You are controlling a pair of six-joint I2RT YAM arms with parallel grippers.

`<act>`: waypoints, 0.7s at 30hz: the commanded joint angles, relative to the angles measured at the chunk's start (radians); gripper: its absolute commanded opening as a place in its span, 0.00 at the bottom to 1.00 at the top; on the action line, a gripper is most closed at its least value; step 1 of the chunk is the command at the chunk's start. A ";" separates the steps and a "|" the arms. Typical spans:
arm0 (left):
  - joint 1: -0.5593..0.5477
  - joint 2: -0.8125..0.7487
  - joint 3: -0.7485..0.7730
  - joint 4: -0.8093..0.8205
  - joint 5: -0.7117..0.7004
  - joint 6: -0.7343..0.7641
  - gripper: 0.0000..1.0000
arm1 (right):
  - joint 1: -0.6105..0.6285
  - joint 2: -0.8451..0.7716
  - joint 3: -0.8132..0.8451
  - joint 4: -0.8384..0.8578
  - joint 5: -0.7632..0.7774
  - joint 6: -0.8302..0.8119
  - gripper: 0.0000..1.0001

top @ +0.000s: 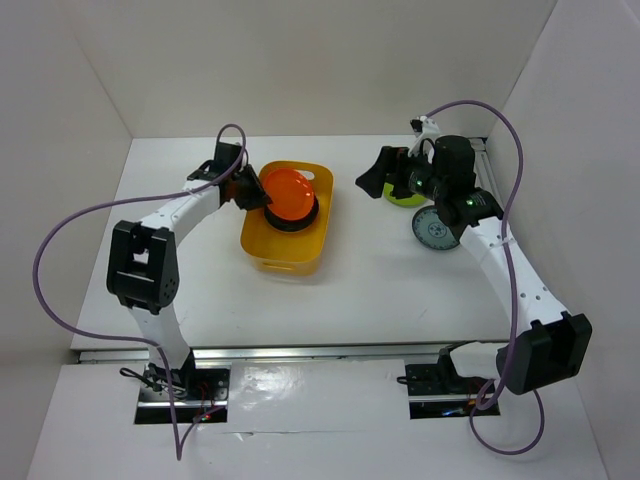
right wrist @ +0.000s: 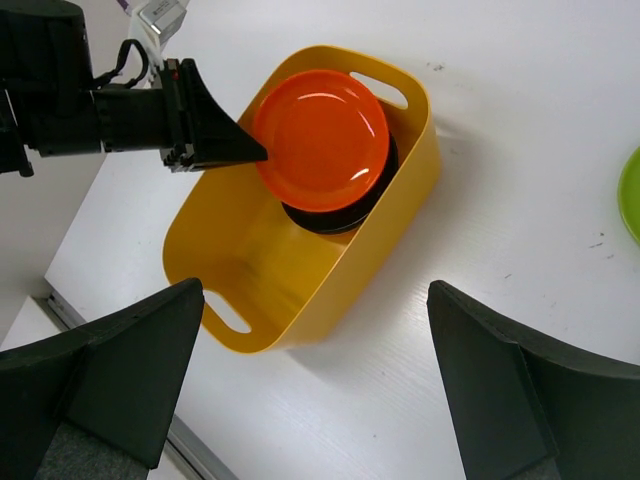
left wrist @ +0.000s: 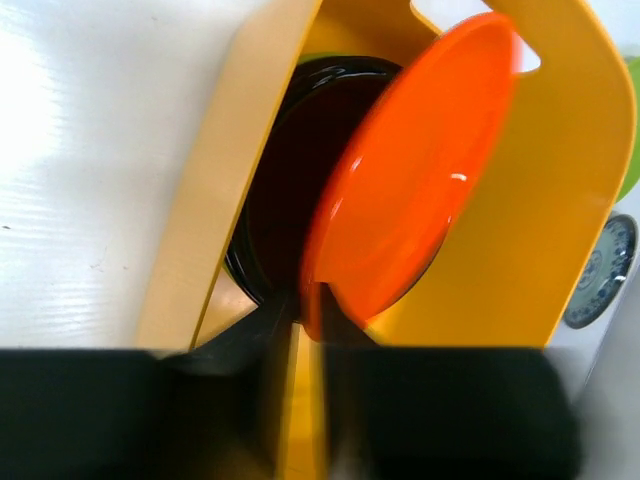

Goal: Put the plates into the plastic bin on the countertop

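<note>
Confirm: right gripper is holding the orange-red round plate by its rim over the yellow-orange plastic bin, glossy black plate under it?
Wrong arm. The left gripper holds the orange-red round plate by its rim over the yellow-orange plastic bin, with the glossy black plate under it. The right gripper is open and empty. The right wrist view shows this plainly.

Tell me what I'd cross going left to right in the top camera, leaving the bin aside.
The left fingers → orange-red plate → right fingers → lime green plate → blue-patterned plate.
</note>
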 commanded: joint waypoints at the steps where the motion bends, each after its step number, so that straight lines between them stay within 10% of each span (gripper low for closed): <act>1: -0.014 0.001 0.050 0.021 -0.011 0.008 0.35 | -0.005 -0.020 0.016 0.013 -0.010 -0.005 1.00; 4: -0.014 -0.008 0.059 0.021 0.013 0.017 0.50 | -0.005 -0.020 0.016 0.013 0.001 -0.005 1.00; 6: -0.023 -0.038 0.068 0.064 0.068 0.017 0.97 | -0.015 -0.020 0.007 0.013 0.001 -0.005 1.00; 21: -0.095 -0.310 0.228 -0.006 0.210 0.003 1.00 | -0.289 0.322 0.129 0.074 0.172 -0.157 1.00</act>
